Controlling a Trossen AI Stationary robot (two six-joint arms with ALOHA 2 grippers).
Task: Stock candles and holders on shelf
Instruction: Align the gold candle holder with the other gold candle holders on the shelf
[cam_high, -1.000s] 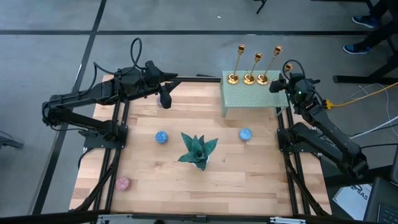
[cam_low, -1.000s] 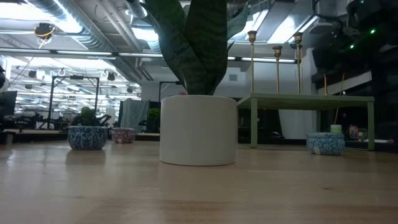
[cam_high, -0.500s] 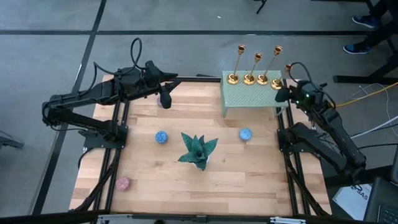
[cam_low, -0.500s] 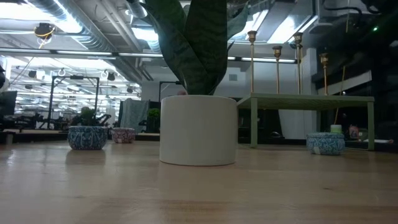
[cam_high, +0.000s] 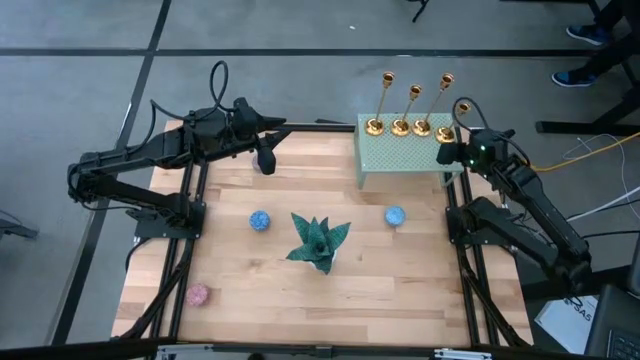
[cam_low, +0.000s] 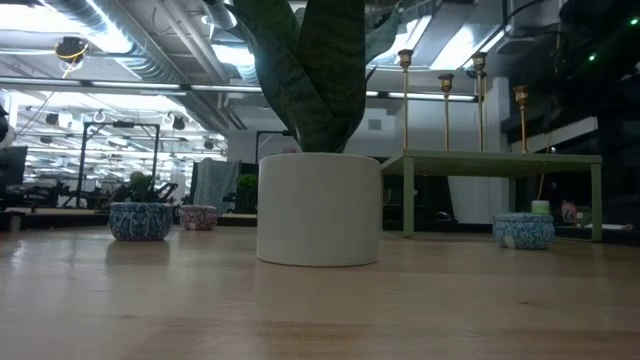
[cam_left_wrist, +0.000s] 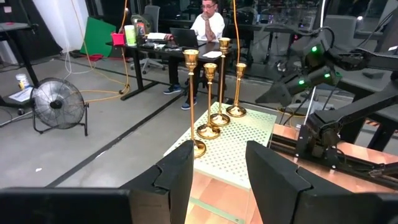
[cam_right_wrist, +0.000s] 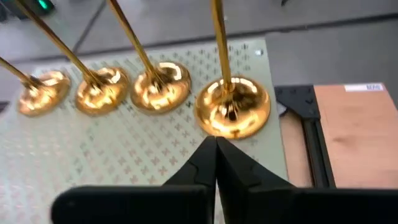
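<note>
Wooden table (cam_high: 300, 290) carries the green shelf (cam_high: 405, 155) at its far right corner, four gold holders (cam_high: 400, 125) lined along the shelf's far edge. Right gripper (cam_high: 447, 153), fingers pressed together and empty, hovers at the shelf's right end; left gripper (cam_high: 265, 160), part-open, waits far left. Two blue candles (cam_high: 260, 221) lie mid-table, a pink one near-left.

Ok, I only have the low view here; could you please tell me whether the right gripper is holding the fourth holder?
Observer: No. The right gripper is shut on nothing, just short of that holder, which stands on the shelf.
Operator: Thank you. Where is the left gripper?
Observer: The left gripper hangs over the table, left of the shelf in the high view, fingers apart and empty.
Operator: Are any candles on the shelf?
Observer: None. The blue candles and the pink candle lie on the table.
</note>
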